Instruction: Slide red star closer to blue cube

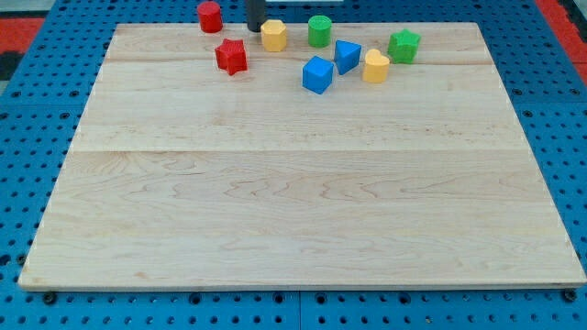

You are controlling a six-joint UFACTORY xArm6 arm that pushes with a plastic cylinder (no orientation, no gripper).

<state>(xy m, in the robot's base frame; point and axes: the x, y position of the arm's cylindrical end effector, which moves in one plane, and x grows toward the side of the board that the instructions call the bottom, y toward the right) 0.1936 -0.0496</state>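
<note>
A pale wooden worktop point(293, 202) lies on a blue pegboard, and every block is gathered along the view's top edge.

Furthest to the view's left of the group stands a red cylinder point(210, 16), at the very top edge. Just below and to its right sits the red star point(231, 56), lying flat and touching nothing. Next comes my tip point(254, 27), the lower end of the dark rod, set down above and to the right of the star, just beside the left side of a yellow block point(273, 35); it looks apart from the star. There is no pincer on this arm, so no opening or grasp can be told.

Further right are the blue cube point(317, 74), then a green cylinder point(319, 30) above it, a second blue block point(347, 56), a yellow heart-like block point(375, 66) and a green star point(404, 45).

The star and cube are near but clearly apart, with bare wood between them. I judge the task not done: the tip would need to get round to the star's left side and push it rightward and slightly down toward the cube.
</note>
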